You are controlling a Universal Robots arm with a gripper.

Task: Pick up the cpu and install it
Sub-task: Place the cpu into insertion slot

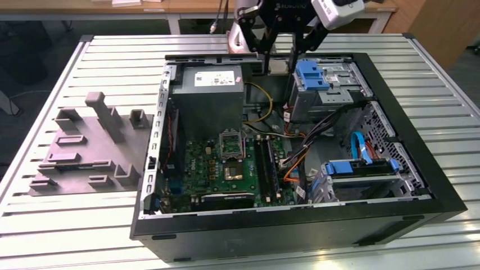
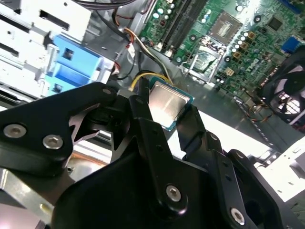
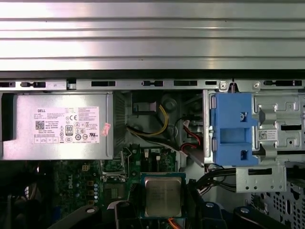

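your black gripper (image 2: 165,113) pinches the thin silvery-grey square cpu (image 2: 167,101) by opposite edges, apt for a part likely light, stiff, fragile.

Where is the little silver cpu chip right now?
It's pinched in the gripper, up over the open computer case. In the exterior view the cpu hangs near the case's far edge, between the grey power supply and the blue bracket.
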